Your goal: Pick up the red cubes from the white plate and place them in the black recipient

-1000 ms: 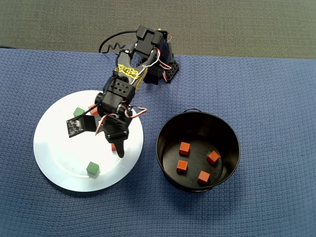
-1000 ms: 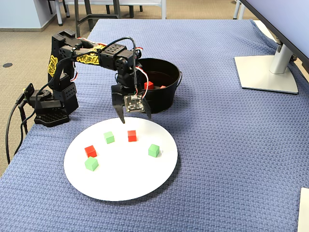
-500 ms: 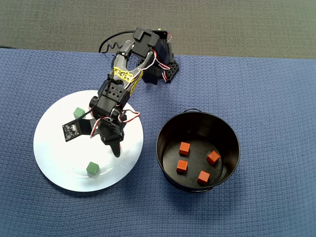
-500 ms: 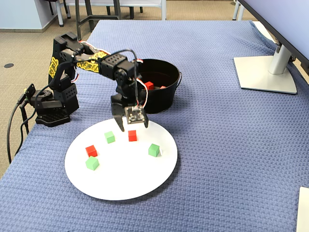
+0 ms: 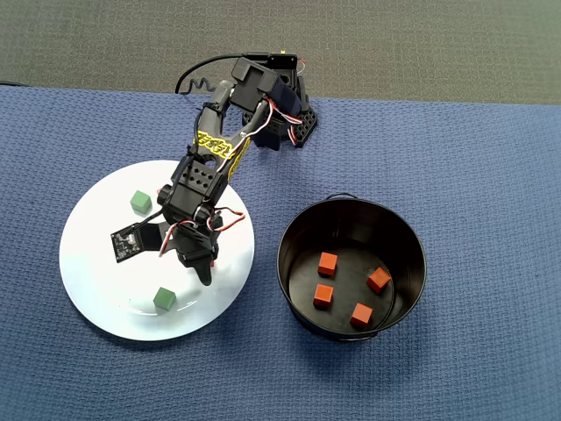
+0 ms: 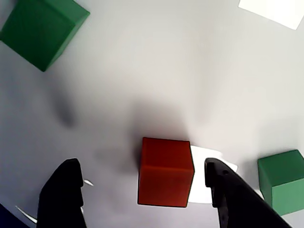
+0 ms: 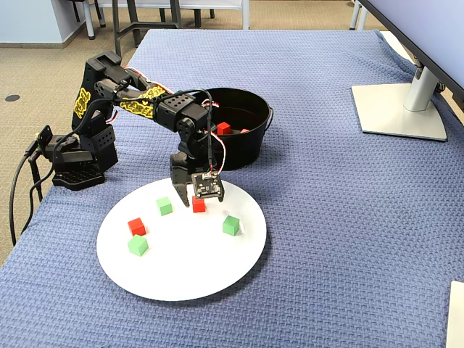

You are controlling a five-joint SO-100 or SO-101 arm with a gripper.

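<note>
My gripper (image 6: 141, 167) is open and low over the white plate (image 6: 166, 71), its black fingers (image 6: 64, 194) on either side of one red cube (image 6: 165, 171) without touching it. In the fixed view the gripper (image 7: 190, 200) partly covers that cube (image 7: 198, 206); a second red cube (image 7: 135, 226) lies further left on the plate (image 7: 188, 268). From overhead the arm hides the cube under the gripper (image 5: 188, 256). The black recipient (image 5: 282, 263) stands right of the plate (image 5: 96, 263) and holds several red cubes (image 5: 327, 262).
Three green cubes (image 7: 164, 206) (image 7: 230, 225) (image 7: 137, 245) (image 6: 282, 180) lie on the plate; two are close to the gripper (image 6: 42, 28). The arm's base (image 7: 72, 163) stands behind the plate. A monitor stand (image 7: 399, 109) is at the far right on the blue cloth.
The gripper has swung further over the plate and come down, so its open fingers now straddle the red cube. The cubes have not moved.
</note>
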